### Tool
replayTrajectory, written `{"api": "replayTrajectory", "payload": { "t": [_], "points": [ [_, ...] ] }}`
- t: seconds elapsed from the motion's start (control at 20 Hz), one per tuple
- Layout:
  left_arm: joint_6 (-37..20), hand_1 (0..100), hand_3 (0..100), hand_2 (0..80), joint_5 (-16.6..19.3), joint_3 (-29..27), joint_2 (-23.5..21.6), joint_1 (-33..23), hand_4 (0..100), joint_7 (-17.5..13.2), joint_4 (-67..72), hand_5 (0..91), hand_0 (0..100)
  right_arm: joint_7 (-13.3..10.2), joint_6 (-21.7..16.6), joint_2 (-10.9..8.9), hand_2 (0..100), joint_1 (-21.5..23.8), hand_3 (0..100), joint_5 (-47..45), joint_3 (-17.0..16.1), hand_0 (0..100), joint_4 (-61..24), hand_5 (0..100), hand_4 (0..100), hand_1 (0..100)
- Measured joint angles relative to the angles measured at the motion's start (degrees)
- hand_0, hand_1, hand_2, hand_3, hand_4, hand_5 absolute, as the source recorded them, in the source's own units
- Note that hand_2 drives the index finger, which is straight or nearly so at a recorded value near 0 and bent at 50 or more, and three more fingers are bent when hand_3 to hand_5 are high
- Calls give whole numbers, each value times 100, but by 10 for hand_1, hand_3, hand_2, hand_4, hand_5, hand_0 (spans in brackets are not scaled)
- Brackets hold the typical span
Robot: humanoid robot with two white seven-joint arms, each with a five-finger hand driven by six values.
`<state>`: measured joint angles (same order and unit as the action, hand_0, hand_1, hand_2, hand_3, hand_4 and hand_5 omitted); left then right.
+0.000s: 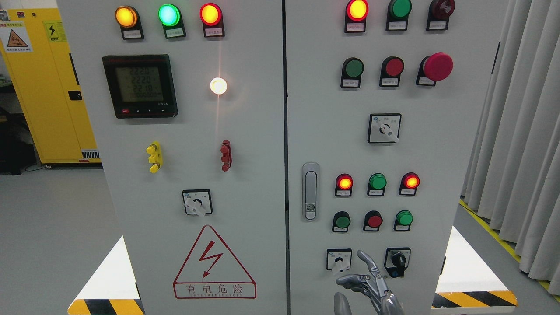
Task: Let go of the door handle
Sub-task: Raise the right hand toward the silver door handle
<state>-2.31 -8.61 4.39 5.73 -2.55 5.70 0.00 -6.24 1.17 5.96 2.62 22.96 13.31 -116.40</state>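
I am viewing the cabinet front. The door handle (310, 191), a grey recessed latch, is lying flush and upright just right of the seam between the doors. My hand (369, 284) is hanging at five o'clock of it, near the bottom edge, fingers apart and clamped on nothing; I cannot tell which arm carries it. Standing clear of the latch, it is suggesting the release is yet to be done. The warning triangle (214, 262) at seven o'clock of the handle is reading "有电危险"; the meter (140, 85) is showing "2228, 2220, 2210".
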Motion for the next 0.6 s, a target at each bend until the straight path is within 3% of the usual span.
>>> {"api": "replayTrajectory", "payload": {
  "t": [0.6],
  "points": [
    [-1,556,0,0,0,0,1,0,0,0,0,0,120,-463,-42,-3,82,-530,1000,2475,76,600,498,1000,1000,435]
  ]
}}
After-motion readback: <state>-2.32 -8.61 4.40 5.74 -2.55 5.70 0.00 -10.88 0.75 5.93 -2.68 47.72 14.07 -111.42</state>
